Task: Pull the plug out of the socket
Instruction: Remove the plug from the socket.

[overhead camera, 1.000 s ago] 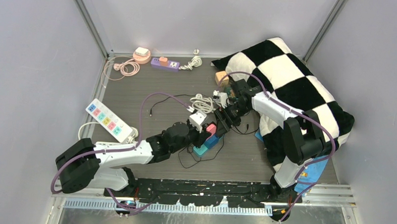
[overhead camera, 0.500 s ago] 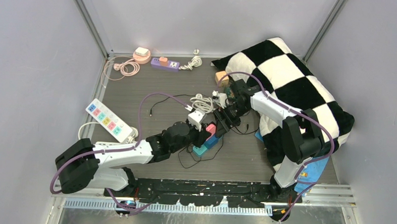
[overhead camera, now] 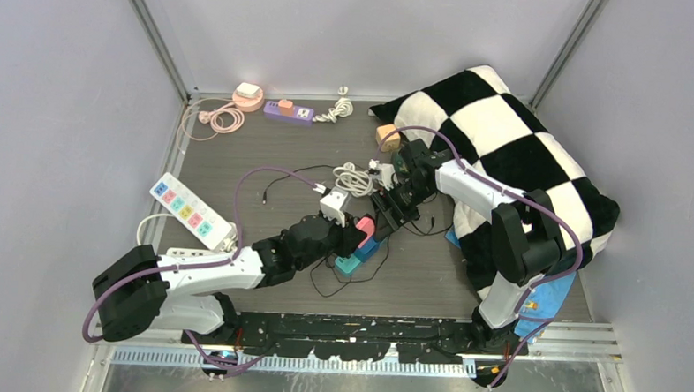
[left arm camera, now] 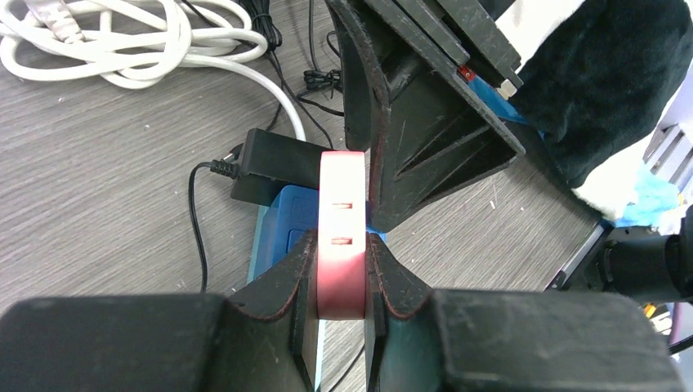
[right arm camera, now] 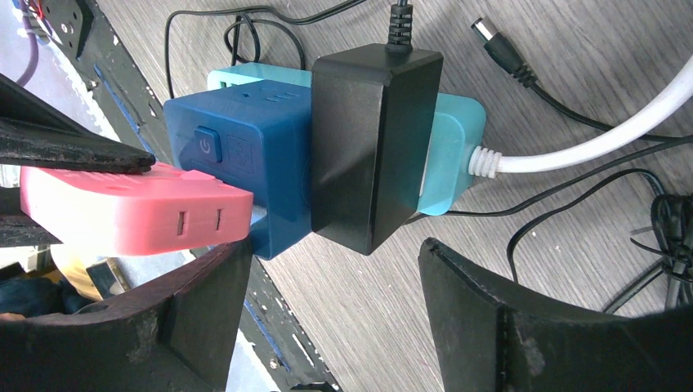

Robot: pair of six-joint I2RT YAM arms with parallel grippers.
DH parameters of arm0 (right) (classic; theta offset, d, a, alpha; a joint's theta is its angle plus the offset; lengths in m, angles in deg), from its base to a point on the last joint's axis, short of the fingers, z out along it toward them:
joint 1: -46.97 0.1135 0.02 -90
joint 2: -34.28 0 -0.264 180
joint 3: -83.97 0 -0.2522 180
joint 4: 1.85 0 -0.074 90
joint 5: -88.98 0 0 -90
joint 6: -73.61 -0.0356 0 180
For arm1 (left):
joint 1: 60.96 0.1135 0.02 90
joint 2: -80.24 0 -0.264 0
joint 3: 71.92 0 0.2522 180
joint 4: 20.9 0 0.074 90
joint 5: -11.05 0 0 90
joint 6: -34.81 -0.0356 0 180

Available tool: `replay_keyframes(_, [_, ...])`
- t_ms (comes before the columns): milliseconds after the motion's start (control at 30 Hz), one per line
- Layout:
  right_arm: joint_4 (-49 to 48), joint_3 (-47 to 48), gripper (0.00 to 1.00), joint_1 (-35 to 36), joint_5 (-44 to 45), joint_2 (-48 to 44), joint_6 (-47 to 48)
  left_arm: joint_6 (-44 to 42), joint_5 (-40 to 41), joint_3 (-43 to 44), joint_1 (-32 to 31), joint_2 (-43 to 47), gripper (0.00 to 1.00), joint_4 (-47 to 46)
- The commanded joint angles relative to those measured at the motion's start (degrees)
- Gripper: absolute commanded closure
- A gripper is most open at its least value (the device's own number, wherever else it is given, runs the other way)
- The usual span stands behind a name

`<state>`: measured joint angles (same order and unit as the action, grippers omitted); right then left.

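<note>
**One pink plug easing away from its socket**

Over the last second the left gripper [left arm camera: 341, 245] is drawing back from the teal socket strip [right arm camera: 451, 155] toward its own base, and it is taking the pink plug [right arm camera: 131, 216] a little way with it. That suggests the pull is under way. Its jaws are squeezing tight on the plug's two flat faces.

The plug is a rounded slab with two small slots in its edge. It is sitting at the outer end of the blue socket cube [right arm camera: 245, 159], which is mounted on the strip. Whether its prongs are clear yet is not showing.

The right gripper [right arm camera: 327, 260] is hovering over the strip with its jaws spread wide, holding nothing. It is straddling the black adapter [right arm camera: 372, 139] plugged in just beside the cube.
</note>
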<state>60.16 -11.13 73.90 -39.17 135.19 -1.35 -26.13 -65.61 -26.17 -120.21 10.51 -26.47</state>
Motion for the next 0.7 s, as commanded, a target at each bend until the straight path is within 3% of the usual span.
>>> replay_keyframes(0, [-3.2, -0.4, 0.22, 0.7, 9.5, 2.6, 2.2, 6.3, 3.1, -0.2, 0.0, 1.5, 1.00, -7.7])
replay_keyframes(300, [-3.3, -0.4, 0.22, 1.0, 9.5, 2.8, 2.0, 12.8, 4.6, -1.1, 0.0, 3.1, 1.00, -7.6])
replay_keyframes(667, [-4.1, -0.4, 0.23, 1.3, 9.1, 3.0, 0.9, 15.0, 5.2, -2.1, 0.3, 3.0, 1.00, -9.4])
